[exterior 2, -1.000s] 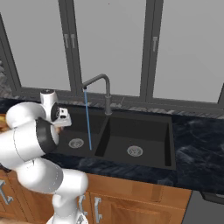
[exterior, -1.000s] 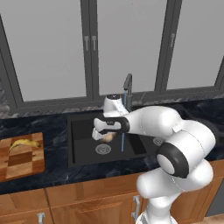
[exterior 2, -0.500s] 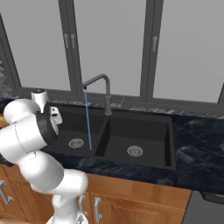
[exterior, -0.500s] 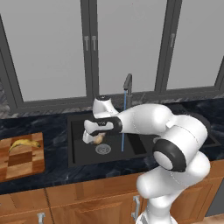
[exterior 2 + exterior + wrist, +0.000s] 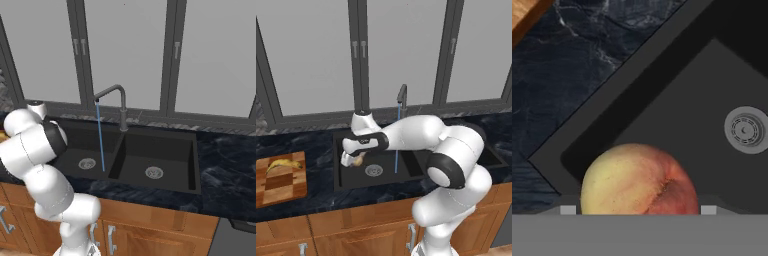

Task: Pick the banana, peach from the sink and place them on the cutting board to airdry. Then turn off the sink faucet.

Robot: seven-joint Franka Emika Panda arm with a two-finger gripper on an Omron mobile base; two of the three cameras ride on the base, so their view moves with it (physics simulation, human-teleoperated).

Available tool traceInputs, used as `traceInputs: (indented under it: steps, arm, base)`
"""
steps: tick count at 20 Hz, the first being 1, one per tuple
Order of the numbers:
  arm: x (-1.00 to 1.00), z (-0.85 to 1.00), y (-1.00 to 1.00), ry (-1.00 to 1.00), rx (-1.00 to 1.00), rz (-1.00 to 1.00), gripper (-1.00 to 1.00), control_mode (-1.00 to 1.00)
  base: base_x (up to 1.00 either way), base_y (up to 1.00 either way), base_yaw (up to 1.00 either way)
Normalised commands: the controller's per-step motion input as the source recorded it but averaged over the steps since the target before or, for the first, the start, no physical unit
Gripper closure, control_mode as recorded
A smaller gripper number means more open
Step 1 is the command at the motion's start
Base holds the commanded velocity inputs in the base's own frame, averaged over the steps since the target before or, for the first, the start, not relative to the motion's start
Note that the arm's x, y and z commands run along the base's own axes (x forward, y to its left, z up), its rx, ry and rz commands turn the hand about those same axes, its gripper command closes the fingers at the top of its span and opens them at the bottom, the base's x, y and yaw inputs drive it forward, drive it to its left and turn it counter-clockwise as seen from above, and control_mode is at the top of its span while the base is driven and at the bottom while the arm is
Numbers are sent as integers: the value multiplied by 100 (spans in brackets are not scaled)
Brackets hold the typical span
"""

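A: Where is the peach [image 5: 638,181] sitting relative to the sink [image 5: 346,177] right now?

B: It is hanging over the sink's left basin, up off the floor, on the side nearer the cutting board [image 5: 280,181]. The gripper [image 5: 352,160] is carrying it; in the hand view the fruit is sitting squarely between the finger tips, whose grey ends are showing at either flank.

A: So the jaws are standing wide?

B: Wide, yes, but they are closing on the peach's full girth, not standing empty. The robot is gripping it across the middle, which looks like the right place for a round fruit.

A: How is it likely to handle?

B: It is probably light, and soft enough to bruise. Coming from under the running faucet [image 5: 401,95], its skin may be wet and slippery, so a gentle squeeze at the widest part seems safest, as a round body could roll out of a pinch nearer one end.

A: And the banana [image 5: 282,164]?

B: It is already lying on the cutting board, well to the side of the sink. The water is running into the left basin, beside the drain [image 5: 374,170].
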Motion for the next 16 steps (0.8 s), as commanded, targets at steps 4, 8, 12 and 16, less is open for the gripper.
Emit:
traceInputs:
  steps: [4,8,12,16]
  arm:
    - [0,0,32,0,2,10,100,-100]
    - [2,0,33,0,0,7,100,-100]
    - [5,0,33,0,0,5,100,-100]
    - [7,0,38,-1,0,3,100,-100]
  base:
    - [0,0,0]
    - [0,0,0]
    - [0,0,0]
    - [0,0,0]
